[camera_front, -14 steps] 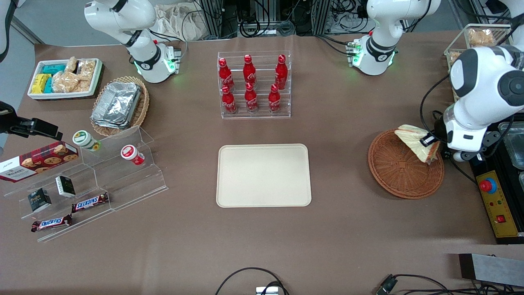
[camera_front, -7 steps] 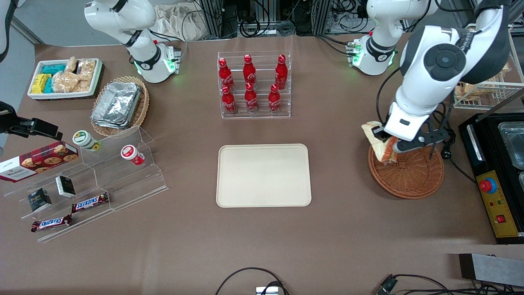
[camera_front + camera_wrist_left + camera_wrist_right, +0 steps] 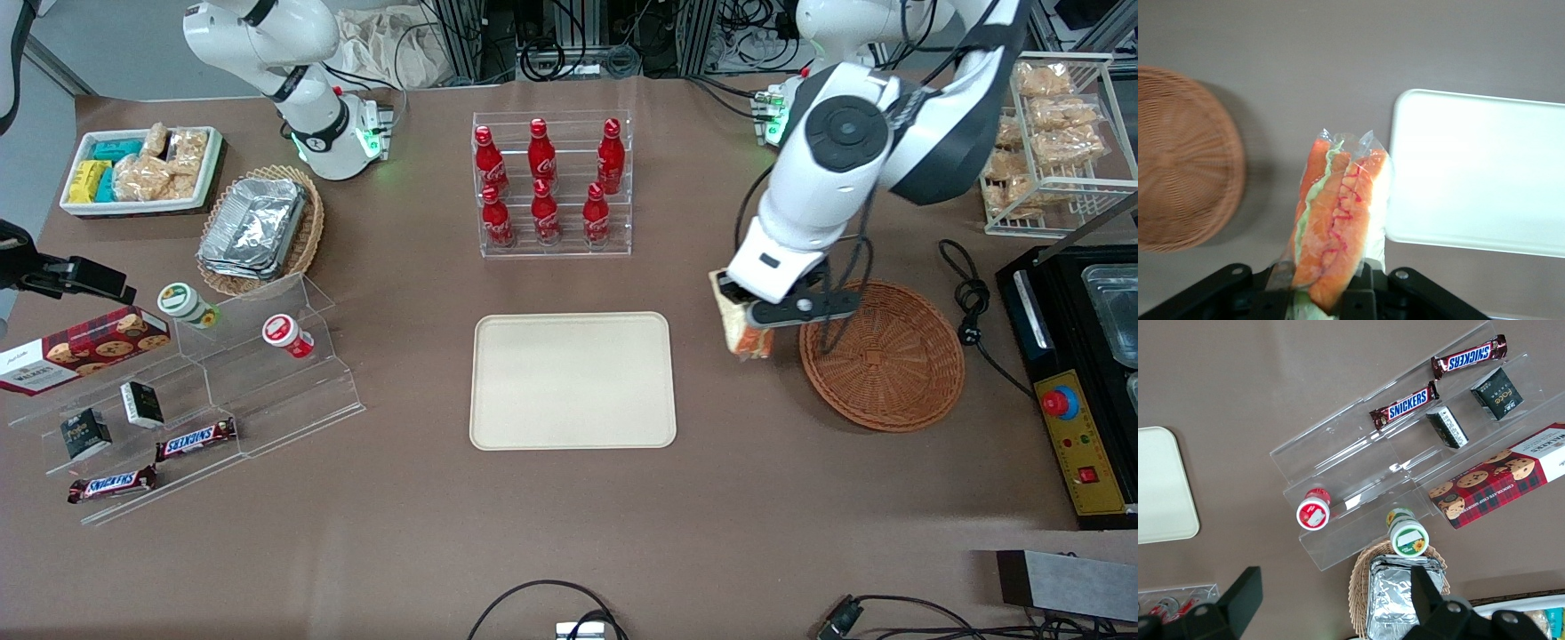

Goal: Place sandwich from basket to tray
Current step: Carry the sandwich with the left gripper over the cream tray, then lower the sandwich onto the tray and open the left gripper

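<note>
The gripper (image 3: 749,313) is closed on the sandwich (image 3: 743,327), clamping the wrapped half near one end so that it hangs clear of the table (image 3: 569,533). In the wrist view the sandwich (image 3: 1338,220) shows its cut edge, orange-red and green filling under clear wrap, with the gripper (image 3: 1321,293) gripping it from both sides. It is held in the air between the basket (image 3: 889,364) and the tray (image 3: 573,380), just beside the basket rim and apart from the tray. The basket (image 3: 1178,160) holds nothing.

Half a second ago the sandwich hung over the basket's edge; it has since cleared the rim and moved toward the tray. Basket and tray have not shifted.
</note>
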Tool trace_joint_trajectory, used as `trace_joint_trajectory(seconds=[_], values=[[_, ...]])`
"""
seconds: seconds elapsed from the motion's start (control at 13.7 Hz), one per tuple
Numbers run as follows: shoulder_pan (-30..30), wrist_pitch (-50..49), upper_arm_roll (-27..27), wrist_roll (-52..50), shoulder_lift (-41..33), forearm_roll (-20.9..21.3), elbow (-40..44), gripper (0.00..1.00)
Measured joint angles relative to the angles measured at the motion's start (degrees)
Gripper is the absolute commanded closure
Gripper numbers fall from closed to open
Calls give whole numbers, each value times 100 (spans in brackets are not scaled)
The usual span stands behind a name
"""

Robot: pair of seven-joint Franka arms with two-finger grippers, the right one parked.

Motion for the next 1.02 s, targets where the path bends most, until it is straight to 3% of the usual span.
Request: trace_joint_trajectory(seconds=[0.22, 0.51, 0.66, 1.02], values=[[-517, 471, -56, -413, 593, 447, 130, 97], [-1241, 635, -67, -1576, 1771, 1744, 651, 97], [-1427, 687, -66, -1911, 2358, 2198, 922, 97], [-1495, 1103, -64, -1937, 2956, 2436, 1062, 96]])
